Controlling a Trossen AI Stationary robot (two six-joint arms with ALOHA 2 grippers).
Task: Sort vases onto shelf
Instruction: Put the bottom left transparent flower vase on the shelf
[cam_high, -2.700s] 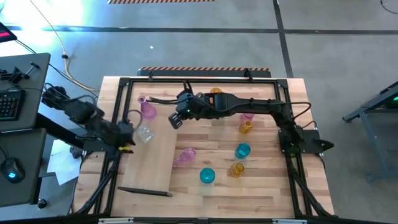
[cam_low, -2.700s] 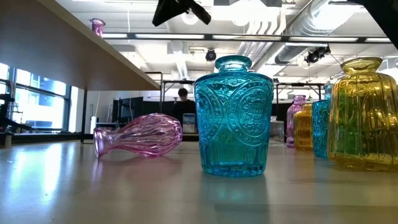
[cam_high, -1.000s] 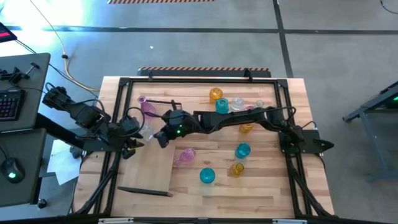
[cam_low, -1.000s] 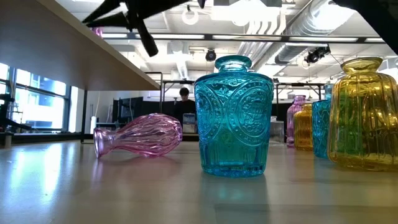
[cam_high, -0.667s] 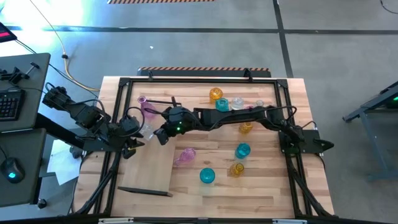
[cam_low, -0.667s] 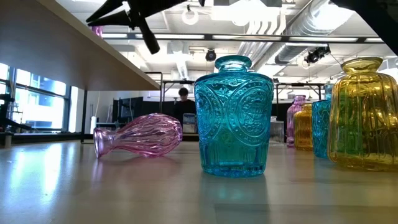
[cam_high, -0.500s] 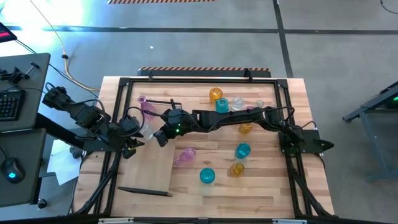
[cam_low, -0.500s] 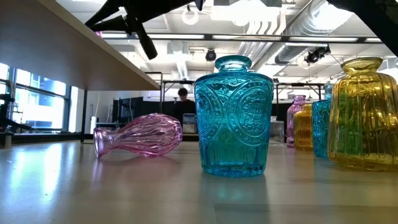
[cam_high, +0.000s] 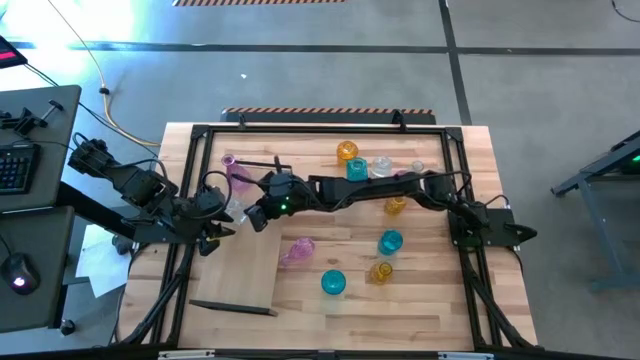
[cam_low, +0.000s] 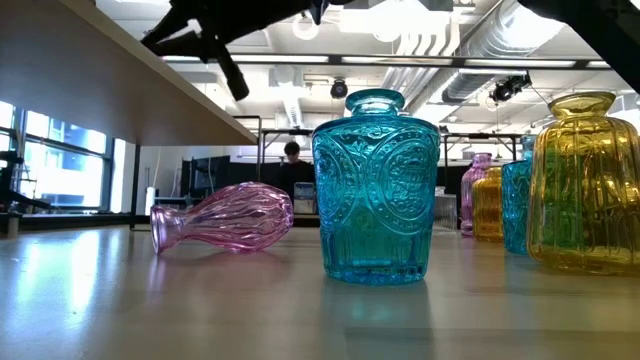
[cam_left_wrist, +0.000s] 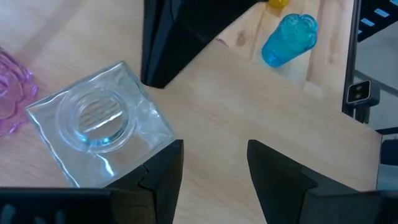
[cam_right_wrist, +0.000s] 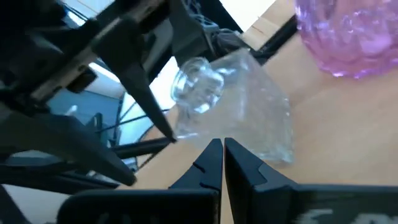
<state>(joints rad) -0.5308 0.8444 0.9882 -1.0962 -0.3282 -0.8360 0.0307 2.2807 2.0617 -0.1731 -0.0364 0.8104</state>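
Since the clear vase (cam_left_wrist: 99, 134) is slick, breakable glass, grab its square body (right tool (cam_right_wrist: 219, 160) clenched empty, left tool (cam_left_wrist: 211, 171) released beside it).

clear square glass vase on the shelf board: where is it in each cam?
High view: clear square glass vase on the light-wood shelf board, between both grippers, mostly covered by them.
Low view: not in it.
Left wrist view: vase just beyond the open left gripper, not between its fingers.
Right wrist view: vase ahead of the shut right gripper.
Shared landmark: pink ribbed glass vase beside it.
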